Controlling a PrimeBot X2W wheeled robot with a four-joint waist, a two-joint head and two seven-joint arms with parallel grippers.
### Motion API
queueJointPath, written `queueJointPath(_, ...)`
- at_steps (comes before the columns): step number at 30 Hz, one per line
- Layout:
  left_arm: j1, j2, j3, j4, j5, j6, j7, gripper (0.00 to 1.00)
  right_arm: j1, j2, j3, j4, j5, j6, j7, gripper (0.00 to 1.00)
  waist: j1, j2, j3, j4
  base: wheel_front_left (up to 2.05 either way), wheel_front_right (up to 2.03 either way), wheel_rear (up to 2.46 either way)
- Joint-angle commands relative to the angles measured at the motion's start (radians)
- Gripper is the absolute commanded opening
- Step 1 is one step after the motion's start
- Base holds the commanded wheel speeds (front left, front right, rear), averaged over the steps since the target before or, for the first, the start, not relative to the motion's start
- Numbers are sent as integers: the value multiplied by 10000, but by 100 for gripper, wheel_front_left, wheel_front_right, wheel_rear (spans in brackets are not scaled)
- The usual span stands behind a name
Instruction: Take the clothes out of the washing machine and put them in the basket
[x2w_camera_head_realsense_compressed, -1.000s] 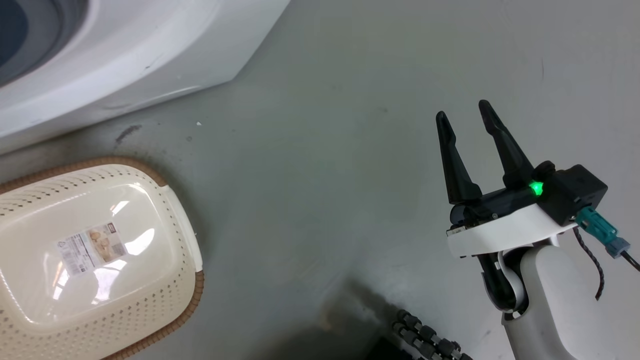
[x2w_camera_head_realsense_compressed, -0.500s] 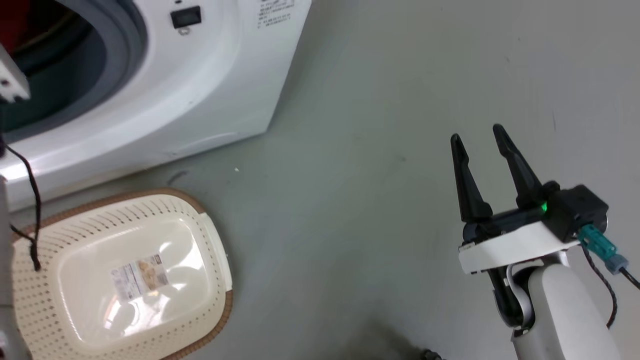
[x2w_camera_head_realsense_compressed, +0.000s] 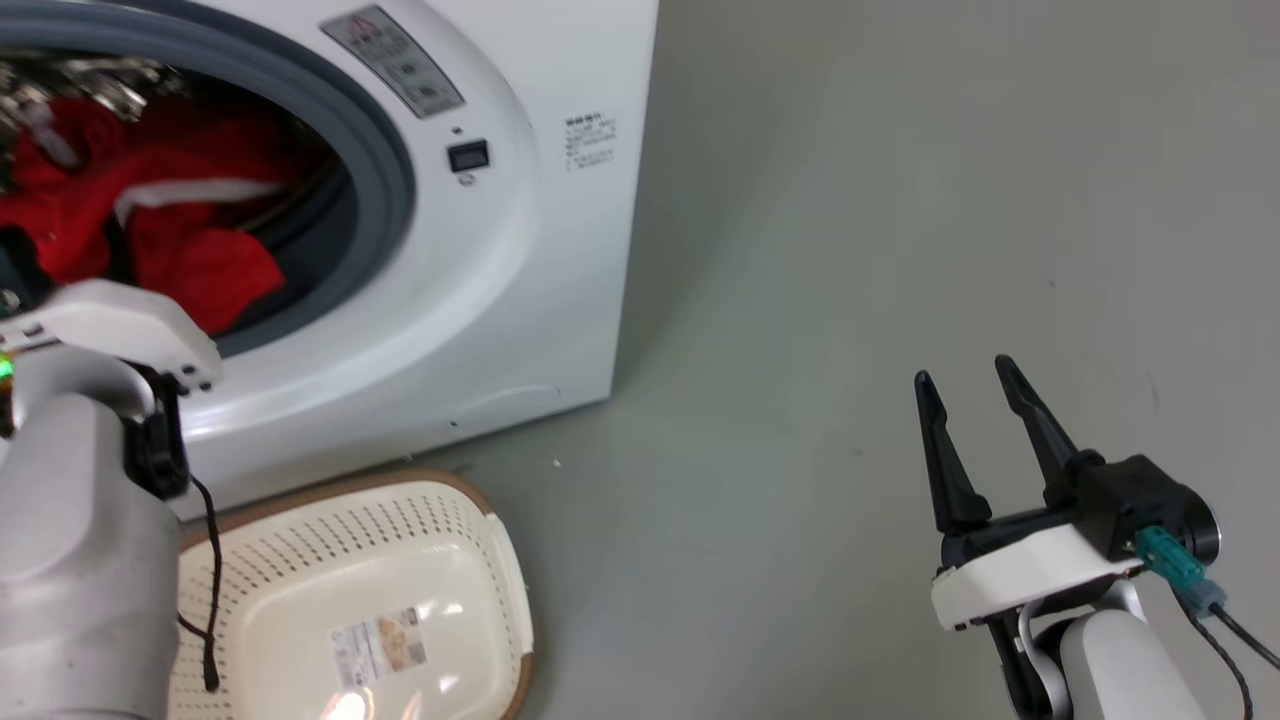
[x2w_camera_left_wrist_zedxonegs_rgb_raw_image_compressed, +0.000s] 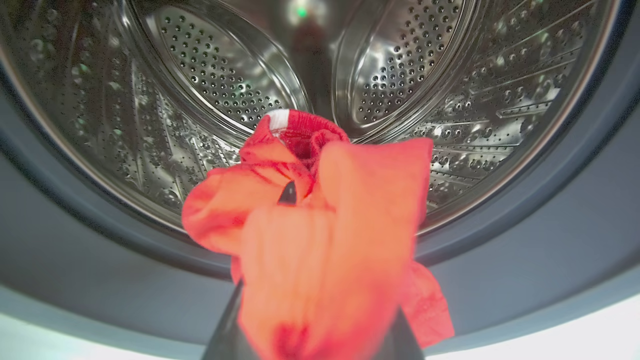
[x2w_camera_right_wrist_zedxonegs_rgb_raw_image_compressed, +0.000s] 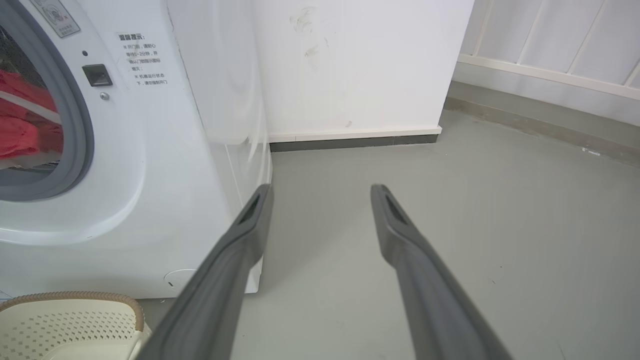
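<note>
The white washing machine (x2w_camera_head_realsense_compressed: 520, 250) stands at the upper left with its grey-rimmed porthole uncovered. The red clothes (x2w_camera_head_realsense_compressed: 190, 250) with white trim hang at the drum's mouth. In the left wrist view the clothes (x2w_camera_left_wrist_zedxonegs_rgb_raw_image_compressed: 350, 210) drape over my left gripper (x2w_camera_left_wrist_zedxonegs_rgb_raw_image_compressed: 300, 196), which is shut on them in front of the steel drum; one dark fingertip (x2w_camera_left_wrist_zedxonegs_rgb_raw_image_compressed: 287, 192) pokes through the fabric. The cream basket (x2w_camera_head_realsense_compressed: 470, 520) sits on the floor below the porthole, next to my left arm (x2w_camera_head_realsense_compressed: 80, 520). My right gripper (x2w_camera_head_realsense_compressed: 965, 385) hovers open over the bare floor at the right, its fingers (x2w_camera_right_wrist_zedxonegs_rgb_raw_image_compressed: 400, 240) holding nothing.
Grey floor (x2w_camera_head_realsense_compressed: 850, 250) stretches to the right of the machine. In the right wrist view a white wall (x2w_camera_right_wrist_zedxonegs_rgb_raw_image_compressed: 360, 65) with a dark skirting stands behind the machine, and the basket's rim (x2w_camera_right_wrist_zedxonegs_rgb_raw_image_compressed: 75, 296) shows at the bottom left.
The head camera has swung up, bringing the porthole, the red clothes and my left arm into view. The right gripper stays open, but has moved higher.
</note>
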Motion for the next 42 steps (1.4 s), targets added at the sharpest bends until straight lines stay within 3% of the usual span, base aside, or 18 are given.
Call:
queueJointPath(1,241,-80,36,34,-32,-58,-192,0,172,-6,-30,40,-77,-7,-12,100,2,0,-751,432,0,0,0)
queueJointPath(9,1502,-487,-144,-800,242,-93,-524,0,723,-4,-259,-261,-353,-7,348,100,2,0,-1764,988,0,0,0)
queueJointPath(18,3491,-935,-275,-3325,538,-49,-539,0,1451,-4,-546,-785,-550,-7,853,100,2,0,-2453,1599,0,0,0)
queueJointPath(32,7496,-1755,-1008,-7596,585,726,868,0,2091,-2,-526,-1506,-714,-7,1405,100,2,0,-2874,2206,0,0,0)
queueJointPath(36,8441,-1986,-1080,-7842,436,964,1221,0,2129,-2,-489,-1609,-762,-7,1489,100,2,0,-2805,2285,0,0,0)
queueJointPath(42,9190,-2361,-1361,-6934,84,834,1299,0,2004,-2,-453,-1686,-734,-7,1498,100,2,0,-2504,2324,0,0,0)
